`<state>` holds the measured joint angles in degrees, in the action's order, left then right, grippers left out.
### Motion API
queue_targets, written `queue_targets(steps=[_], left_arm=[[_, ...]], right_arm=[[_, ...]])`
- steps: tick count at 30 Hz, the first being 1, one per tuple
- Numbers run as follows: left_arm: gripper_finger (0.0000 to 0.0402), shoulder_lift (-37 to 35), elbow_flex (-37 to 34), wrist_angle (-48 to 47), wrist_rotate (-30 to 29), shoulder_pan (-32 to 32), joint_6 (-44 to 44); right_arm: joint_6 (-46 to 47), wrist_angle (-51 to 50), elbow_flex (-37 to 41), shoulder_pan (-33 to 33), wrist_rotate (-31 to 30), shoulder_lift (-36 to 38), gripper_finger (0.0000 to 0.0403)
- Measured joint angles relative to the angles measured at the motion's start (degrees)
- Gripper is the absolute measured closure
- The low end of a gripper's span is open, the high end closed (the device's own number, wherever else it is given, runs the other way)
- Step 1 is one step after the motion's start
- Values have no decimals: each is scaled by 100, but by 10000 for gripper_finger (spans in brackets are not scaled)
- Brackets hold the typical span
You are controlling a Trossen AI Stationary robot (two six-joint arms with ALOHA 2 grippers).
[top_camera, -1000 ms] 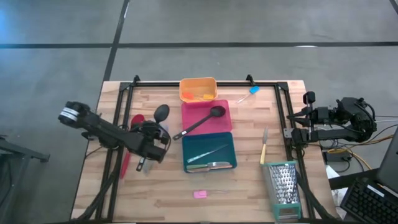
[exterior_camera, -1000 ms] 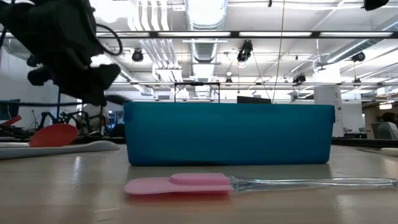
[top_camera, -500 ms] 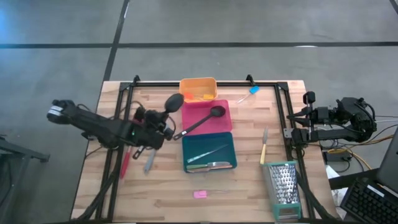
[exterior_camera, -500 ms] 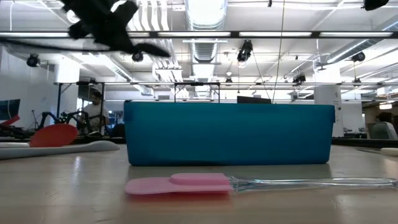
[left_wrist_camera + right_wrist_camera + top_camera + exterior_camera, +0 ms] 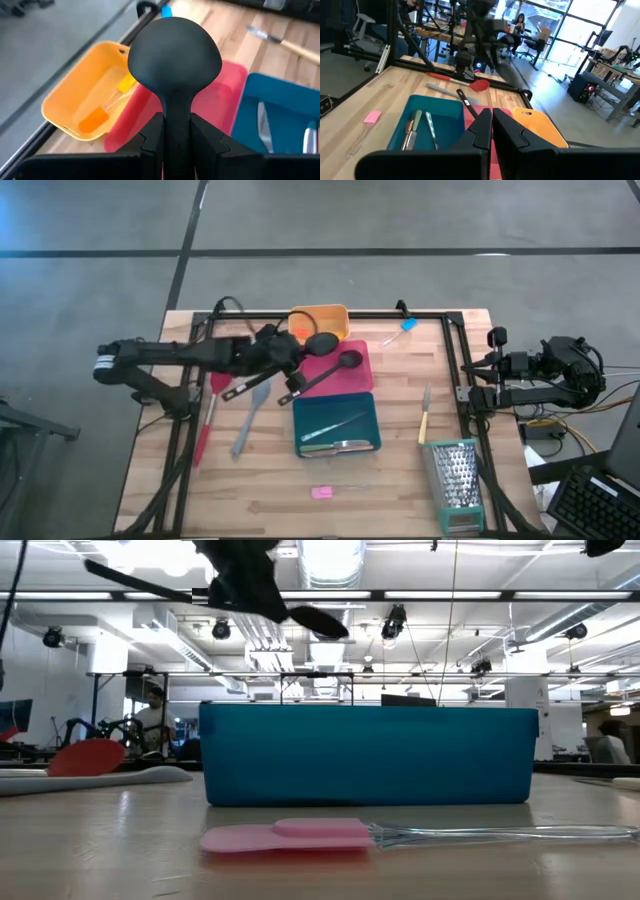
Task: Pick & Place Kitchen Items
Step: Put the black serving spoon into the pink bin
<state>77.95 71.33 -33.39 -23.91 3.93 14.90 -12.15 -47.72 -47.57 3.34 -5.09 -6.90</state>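
While the left end effector (image 5: 290, 355) grips a black spoon (image 5: 322, 345) pointing right, the pink tray (image 5: 358, 375) lies just right and below; the right end effector (image 5: 492, 366), clenched empty, waits far right.

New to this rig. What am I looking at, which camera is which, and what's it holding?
It is a two-armed robot at a wooden table. One picture looks straight down from above, one looks level across the tabletop, and one comes from a camera on each wrist.

The left tool is shut on a black spoon, carried in the air over the orange tray and the pink tray. The right tool is shut on nothing and parked at the table's right edge.

A second black spoon lies across the pink tray, and a metal knife is in the teal tray. On the bare table lie a red spatula, a grey spoon, a yellow-handled knife, a pink spatula and a box grater.
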Motion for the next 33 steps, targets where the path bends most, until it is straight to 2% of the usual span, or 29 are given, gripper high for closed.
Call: queue_targets(steps=[6,16,33], left_arm=[[334,811,388,-102,549,243,-188],[334,1995,902,-181,767,412,-389],[334,2941,1631,-130,1115,888,-381]], right_arm=[[12,1,0,1,1,0,394],[9,0,0,0,1,0,394],[12,0,0,-1,1,0,394]])
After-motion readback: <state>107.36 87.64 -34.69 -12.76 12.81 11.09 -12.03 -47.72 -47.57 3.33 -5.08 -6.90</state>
